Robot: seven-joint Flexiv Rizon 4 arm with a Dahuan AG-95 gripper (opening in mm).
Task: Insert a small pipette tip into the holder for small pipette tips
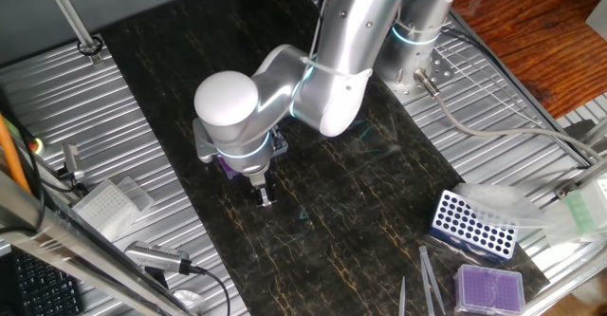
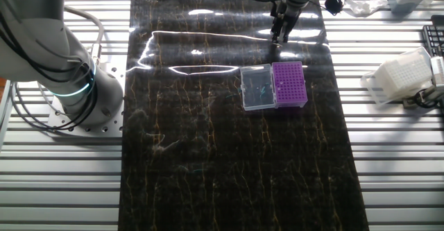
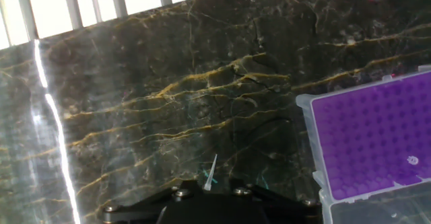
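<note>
The small pipette tip (image 3: 210,173) is a tiny clear cone that sticks out from between my closed fingers at the bottom of the hand view. My gripper (image 3: 209,188) is shut on it and hangs above the dark marble mat. It also shows in one fixed view (image 1: 265,198) and in the other fixed view (image 2: 277,35). The holder for small pipette tips (image 3: 374,143) is a deep-purple gridded box to the right of the gripper, apart from it. In the other fixed view the holder (image 2: 289,83) lies with its clear lid flap (image 2: 257,87) open beside it. In one fixed view the arm hides most of the holder (image 1: 226,164).
A blue rack with large white holes (image 1: 471,223), a paler purple box (image 1: 488,288) and long grey pointed sticks (image 1: 429,278) lie at the mat's right end. A white tip box (image 2: 402,75) sits on the slatted metal table beside the mat. The robot base (image 2: 66,85) stands at the left.
</note>
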